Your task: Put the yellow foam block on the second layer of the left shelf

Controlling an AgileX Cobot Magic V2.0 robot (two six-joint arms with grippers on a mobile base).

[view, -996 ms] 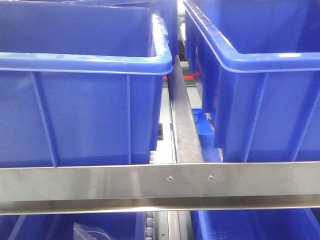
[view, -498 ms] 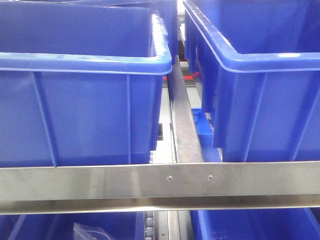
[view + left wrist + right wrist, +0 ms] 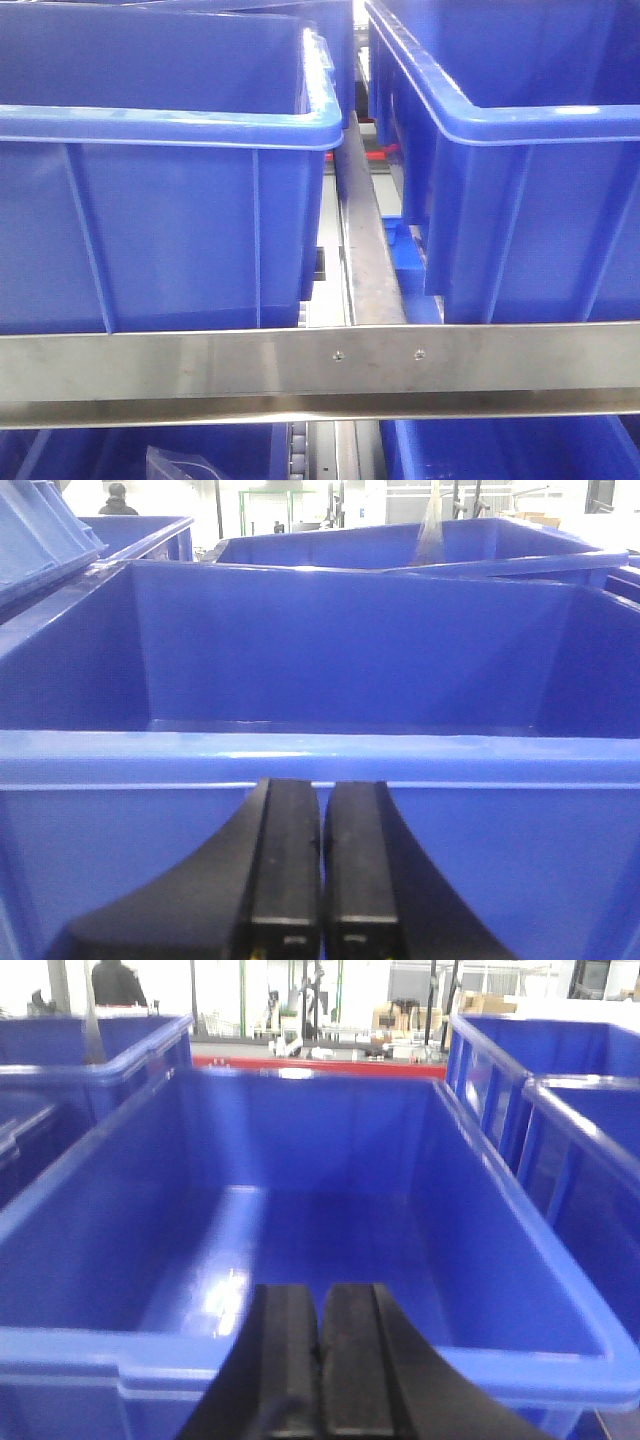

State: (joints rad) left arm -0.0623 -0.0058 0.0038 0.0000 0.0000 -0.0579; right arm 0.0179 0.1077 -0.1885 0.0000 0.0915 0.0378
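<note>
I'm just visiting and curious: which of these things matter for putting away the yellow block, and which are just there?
Part of the job:
left gripper, shut, empty
right gripper, shut, empty
yellow foam block: not in view

Just there:
left blue bin
right blue bin
steel shelf rail

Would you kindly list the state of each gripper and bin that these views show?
Left gripper: shut, holding nothing, in front of a bin's near wall.
Right gripper: shut, holding nothing.
Left blue bin: upright, no contents visible.
Right blue bin: upright, empty.
Yellow foam block: not in view.
</note>
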